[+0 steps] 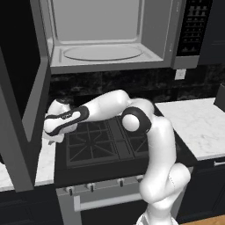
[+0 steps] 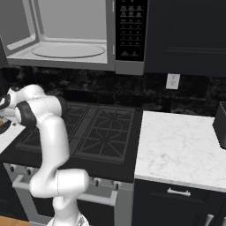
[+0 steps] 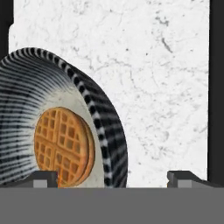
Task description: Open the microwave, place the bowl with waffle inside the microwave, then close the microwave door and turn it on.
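Observation:
The microwave [image 1: 96, 22] hangs above the stove. Its door [image 1: 26, 88] is swung wide open to the left, and the glass turntable [image 1: 103, 52] inside is bare. The streaked blue-grey and white bowl [image 3: 26, 87] sits on the white marble counter [image 3: 166, 87] left of the stove, with the orange-brown waffle [image 3: 63, 146] in it. My arm reaches down to that spot. My gripper [image 3: 113, 179] is open and straddles the bowl's near rim: one fingertip [image 3: 43, 177] stands over the bowl's inside by the waffle, the other over bare counter.
The black gas stove [image 1: 101, 140] lies below my forearm. A second marble counter [image 1: 197, 123] is to its right, with a dark appliance [image 1: 220, 96] at its far edge. The black keypad strip [image 1: 193, 26] runs down the microwave's right side. The open door stands over the left counter.

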